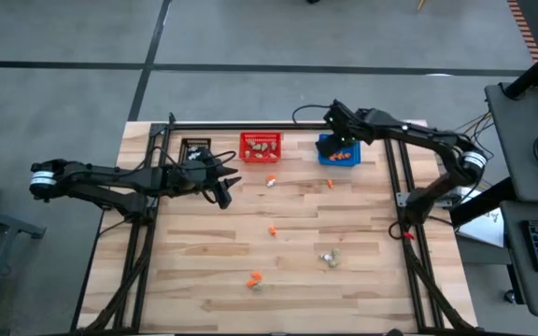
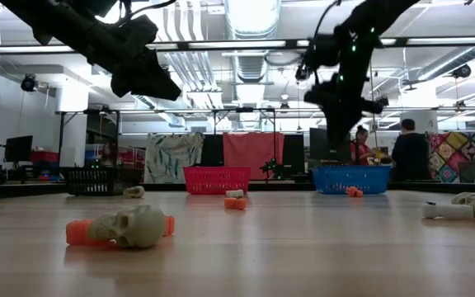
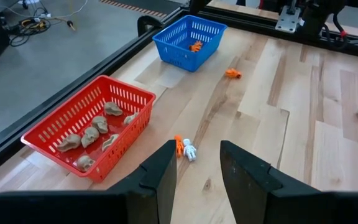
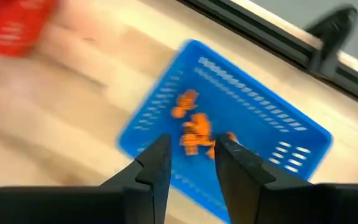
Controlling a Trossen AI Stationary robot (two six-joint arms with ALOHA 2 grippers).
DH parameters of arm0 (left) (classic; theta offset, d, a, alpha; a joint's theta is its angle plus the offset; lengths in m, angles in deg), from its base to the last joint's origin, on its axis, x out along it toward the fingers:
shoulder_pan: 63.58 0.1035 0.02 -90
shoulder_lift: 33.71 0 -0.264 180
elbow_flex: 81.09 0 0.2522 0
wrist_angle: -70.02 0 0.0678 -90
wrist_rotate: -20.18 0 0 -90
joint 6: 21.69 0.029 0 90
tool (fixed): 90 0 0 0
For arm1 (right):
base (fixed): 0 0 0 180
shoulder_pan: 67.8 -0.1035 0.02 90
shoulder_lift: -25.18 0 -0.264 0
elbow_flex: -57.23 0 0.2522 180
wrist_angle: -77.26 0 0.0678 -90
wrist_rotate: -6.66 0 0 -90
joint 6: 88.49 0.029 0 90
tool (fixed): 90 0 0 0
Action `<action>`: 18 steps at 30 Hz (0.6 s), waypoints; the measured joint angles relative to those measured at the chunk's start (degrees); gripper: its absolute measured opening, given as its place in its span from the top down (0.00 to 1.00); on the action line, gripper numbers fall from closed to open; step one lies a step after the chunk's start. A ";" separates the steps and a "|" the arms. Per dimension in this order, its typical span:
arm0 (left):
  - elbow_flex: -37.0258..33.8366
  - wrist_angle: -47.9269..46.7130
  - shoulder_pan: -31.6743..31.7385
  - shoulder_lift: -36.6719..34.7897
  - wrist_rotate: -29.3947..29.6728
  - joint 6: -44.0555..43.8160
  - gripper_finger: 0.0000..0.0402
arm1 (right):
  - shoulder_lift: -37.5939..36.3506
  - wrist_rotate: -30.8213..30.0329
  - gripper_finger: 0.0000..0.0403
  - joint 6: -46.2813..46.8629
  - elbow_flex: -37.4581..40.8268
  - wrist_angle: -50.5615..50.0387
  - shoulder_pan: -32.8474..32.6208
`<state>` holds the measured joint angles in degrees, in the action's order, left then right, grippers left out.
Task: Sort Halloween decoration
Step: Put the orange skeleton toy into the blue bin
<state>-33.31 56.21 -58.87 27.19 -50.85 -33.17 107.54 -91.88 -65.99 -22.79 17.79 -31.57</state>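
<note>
Nearest, a beige-grey moulded plastic skull on an orange piece (image 2: 129, 228) lies on the pale wood-plank desk (image 1: 204, 280); stacked pairs like this risk mis-sorting. Mid-desk, more tiny orange and white trinkets (image 3: 185, 148) are scattered. Left gripper (image 3: 196, 171) hovers there, jaws spread, empty. Farther, right gripper (image 4: 188, 155) hangs over the blue mesh basket (image 4: 278, 137) of orange pieces, jaws parted, empty; red mesh basket (image 3: 73, 118) holds skulls.

Three baskets (image 1: 261, 147) line the table's (image 1: 194, 280) far edge, trinkets (image 1: 273, 231) scattered before them.
</note>
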 joint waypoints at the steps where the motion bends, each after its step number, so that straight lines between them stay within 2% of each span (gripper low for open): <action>1: 0.00 0.01 -0.01 0.00 -0.01 0.00 0.73 | -0.74 -0.02 0.73 -0.10 0.00 0.31 -1.32; 11: 0.00 0.01 0.00 0.00 -0.57 -1.61 0.73 | -2.78 -0.04 0.76 -2.86 0.03 1.97 -16.94; 18: 0.00 0.41 -0.14 0.00 -4.40 -1.68 0.73 | -2.93 -0.03 0.79 -3.46 2.39 6.48 -27.23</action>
<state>-33.31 56.62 -59.02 27.19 -55.25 -34.86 104.61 -91.91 -69.45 -20.40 24.27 -58.79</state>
